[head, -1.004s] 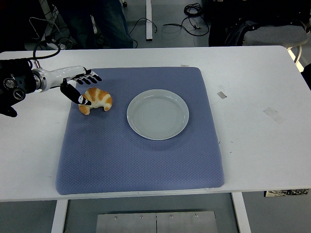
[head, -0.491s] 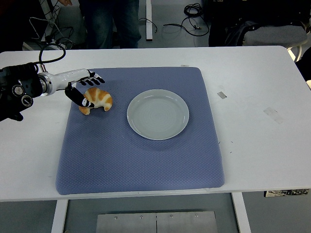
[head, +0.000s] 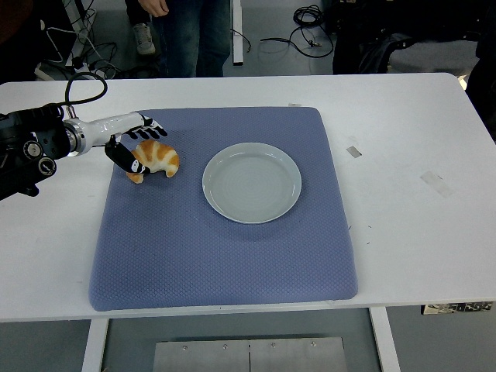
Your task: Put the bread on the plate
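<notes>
Table (head: 418, 256), white, near edge along the bottom of the head view. Blue padded mat (head: 225, 248) lies flat on it, covering most of the centre-left. Two small strips of tape (head: 435, 183) on the bare tabletop to the right of the mat.

Plate (head: 252, 182): pale grey, round, upright on the mat a little right of its middle, nothing on it.

Croissant (head: 155, 158): golden-brown with pale patches, lying on the mat to the left of the plate, apart from it, near the mat's far-left part.

Left hand (head: 133, 138): reaches in from the left edge on a black arm with a white wrist section. Fingers (head: 151, 124) extended over the far side of the croissant; thumb (head: 122, 157) angled down at its left end, touching or nearly so. Hand partly open around the bread; a closed grasp is not visible, croissant rests on the mat.

Far side: cables (head: 306, 23) on the floor beyond the table; a person's legs (head: 190, 35) standing at the top.
</notes>
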Controlling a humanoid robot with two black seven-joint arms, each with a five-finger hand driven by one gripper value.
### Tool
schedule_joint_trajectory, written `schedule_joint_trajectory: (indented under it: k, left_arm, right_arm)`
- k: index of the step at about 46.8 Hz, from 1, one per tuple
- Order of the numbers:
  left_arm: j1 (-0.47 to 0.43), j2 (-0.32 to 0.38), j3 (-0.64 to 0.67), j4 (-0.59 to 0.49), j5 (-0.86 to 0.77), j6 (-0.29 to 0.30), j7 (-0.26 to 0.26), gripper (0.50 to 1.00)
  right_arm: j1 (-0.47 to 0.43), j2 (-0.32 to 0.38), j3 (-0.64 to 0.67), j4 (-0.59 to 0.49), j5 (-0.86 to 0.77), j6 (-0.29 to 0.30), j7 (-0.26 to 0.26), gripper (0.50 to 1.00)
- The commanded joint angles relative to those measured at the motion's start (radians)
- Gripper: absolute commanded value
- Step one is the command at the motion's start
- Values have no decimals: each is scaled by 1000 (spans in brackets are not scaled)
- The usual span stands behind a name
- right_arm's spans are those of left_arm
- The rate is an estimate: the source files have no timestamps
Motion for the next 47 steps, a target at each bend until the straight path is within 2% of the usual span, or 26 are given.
schedule_joint_trajectory:
  k: [1, 23, 33, 47]
  left_arm:
    - [-1, 0, 11, 0, 6, 0, 0, 801]
    - [0, 0, 13, 0, 23, 3, -6, 752]
    - [2, 0, 13, 0, 23, 3, -8, 666]
    - [5, 3, 14, 0, 23, 3, -8, 651]
  right_arm:
    - [0, 0, 0, 0, 0, 0, 1, 1000]
    - [0, 0, 0, 0, 0, 0, 1, 1000]
    - [0, 0, 0, 0, 0, 0, 1, 1000]
    - [0, 0, 0, 0, 0, 0, -1, 1000]
